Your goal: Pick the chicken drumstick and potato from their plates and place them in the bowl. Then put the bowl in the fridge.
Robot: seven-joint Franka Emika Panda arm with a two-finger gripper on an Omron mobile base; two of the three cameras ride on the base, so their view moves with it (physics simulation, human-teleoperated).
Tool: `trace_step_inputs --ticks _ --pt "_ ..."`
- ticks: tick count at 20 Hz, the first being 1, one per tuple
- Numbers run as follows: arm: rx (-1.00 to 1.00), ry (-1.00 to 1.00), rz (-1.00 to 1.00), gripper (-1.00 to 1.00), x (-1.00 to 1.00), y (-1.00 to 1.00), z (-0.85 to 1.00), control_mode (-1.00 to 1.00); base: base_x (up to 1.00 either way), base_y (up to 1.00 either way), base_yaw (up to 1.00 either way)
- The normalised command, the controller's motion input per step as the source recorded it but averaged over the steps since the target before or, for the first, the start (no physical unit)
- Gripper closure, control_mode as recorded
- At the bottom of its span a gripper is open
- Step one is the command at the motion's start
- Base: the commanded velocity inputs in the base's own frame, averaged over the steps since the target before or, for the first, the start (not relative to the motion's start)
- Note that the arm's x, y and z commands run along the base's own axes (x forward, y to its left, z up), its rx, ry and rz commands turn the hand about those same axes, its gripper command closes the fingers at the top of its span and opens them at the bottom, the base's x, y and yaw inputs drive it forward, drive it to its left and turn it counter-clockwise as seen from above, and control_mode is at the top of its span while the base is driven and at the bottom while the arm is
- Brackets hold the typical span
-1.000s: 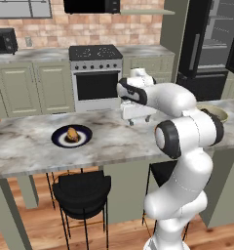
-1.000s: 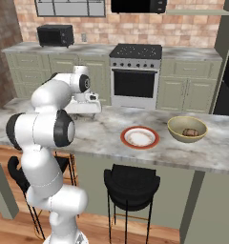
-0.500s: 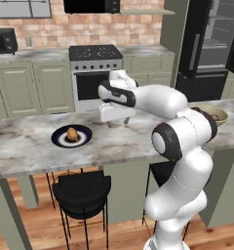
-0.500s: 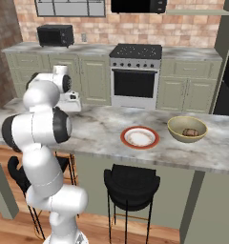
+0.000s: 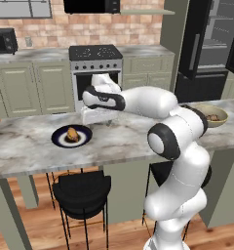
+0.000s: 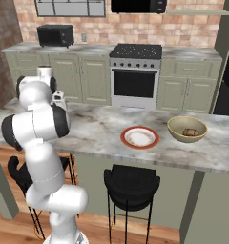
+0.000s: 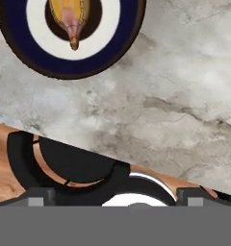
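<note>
The chicken drumstick (image 5: 71, 134) lies on the navy-rimmed plate (image 5: 85, 138) at the left of the marble island. My gripper (image 5: 93, 122) hangs just right of that plate, above the counter, jaws open and empty. In the hand view the plate (image 7: 21, 45) and drumstick (image 7: 71, 17) sit at the top edge, well ahead of the wide-apart fingertips (image 7: 39, 198). The orange-red-rimmed plate (image 6: 140, 137) is bare. The tan bowl (image 6: 186, 129) stands right of it with the brown potato (image 6: 190, 132) inside. The black fridge (image 5: 209, 44) stands open at the back right.
Black stools (image 5: 82, 188) stand under the island's near edge. The steel oven (image 5: 97, 73) and green cabinets line the back wall. A microwave (image 6: 55, 35) sits on the back counter. Bare marble lies between the two plates.
The arm has swung left across the island, from near its middle to beside the navy plate. The jaws have stayed open. Plates and bowl have not moved.
</note>
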Motion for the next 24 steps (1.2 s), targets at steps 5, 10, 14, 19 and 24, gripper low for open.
trace_step_inputs --ticks 5,10,14,19,24 --pt "0.12 -0.13 0.00 -1.00 0.16 0.54 -0.19 -1.00 0.00 0.00 0.00" --pt "0.05 -0.04 0.03 -1.00 0.30 0.37 -0.08 -1.00 0.00 0.00 0.00" --pt "-0.01 0.00 0.00 -1.00 0.40 0.34 -0.07 -1.00 0.00 0.00 0.00" --pt "-0.05 0.00 0.00 -1.00 0.41 0.35 -0.10 -1.00 0.00 0.00 0.00" --pt "-0.05 0.00 0.00 -1.00 0.37 0.36 -0.22 -1.00 0.00 0.00 0.00"
